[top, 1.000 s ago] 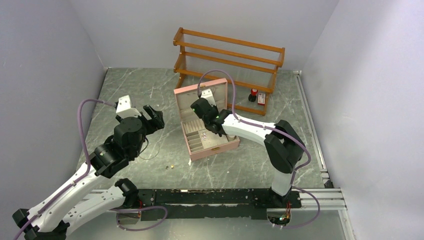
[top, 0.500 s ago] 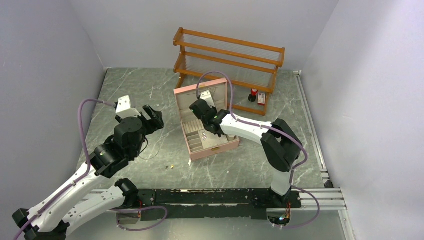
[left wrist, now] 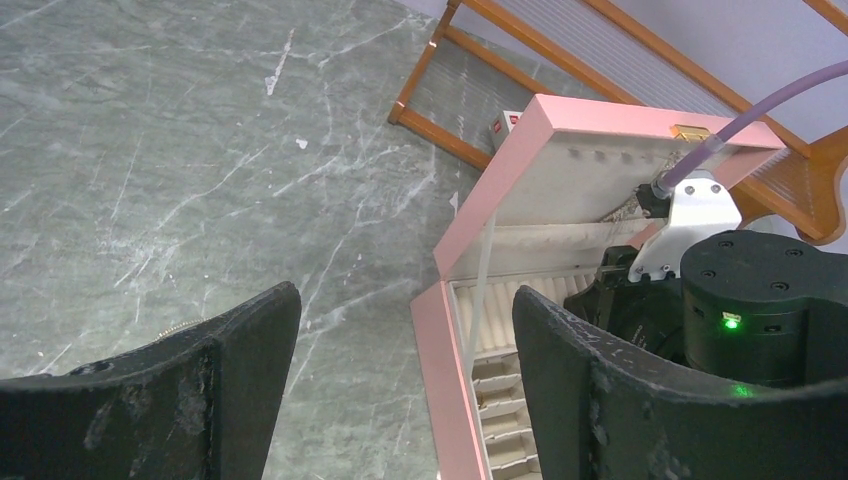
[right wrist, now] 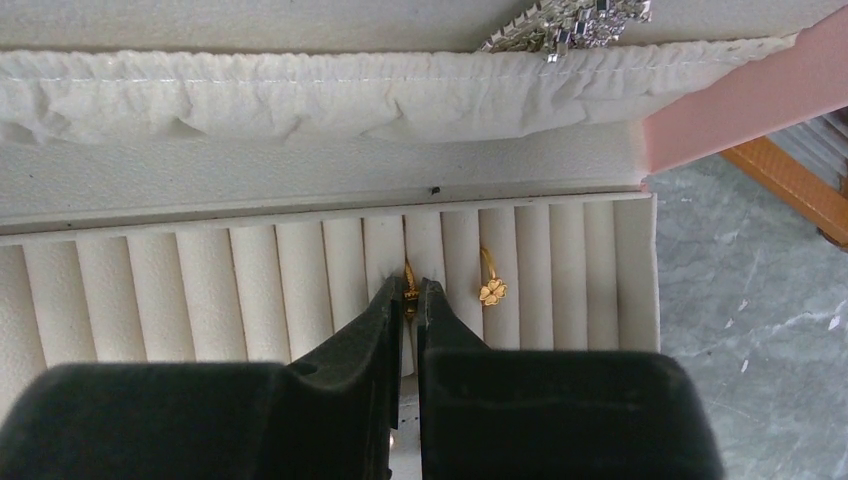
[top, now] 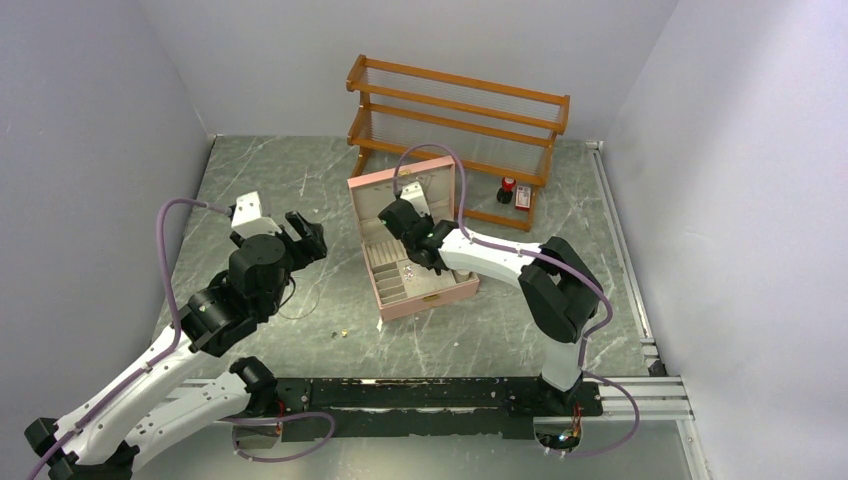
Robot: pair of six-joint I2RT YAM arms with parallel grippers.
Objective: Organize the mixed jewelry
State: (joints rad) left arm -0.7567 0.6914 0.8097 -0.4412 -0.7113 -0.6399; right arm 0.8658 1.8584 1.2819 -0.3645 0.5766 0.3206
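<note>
— Grey marbled table, pale walls, a wooden rack at the back. What do we record at the right gripper?

— Its wrist view shows what the overhead cannot. The fingers are pressed almost together on a gold ring, which is seated between the white ring rolls of the pink box. A clover ring sits slightly right in the same row. A silvery sparkling piece lies above the lid's ruffled pocket.

— And the left gripper?

— Spread wide above the table, left of the box. From overhead we note a thin chain beneath that arm and a tiny gold bit on the marble.
</note>
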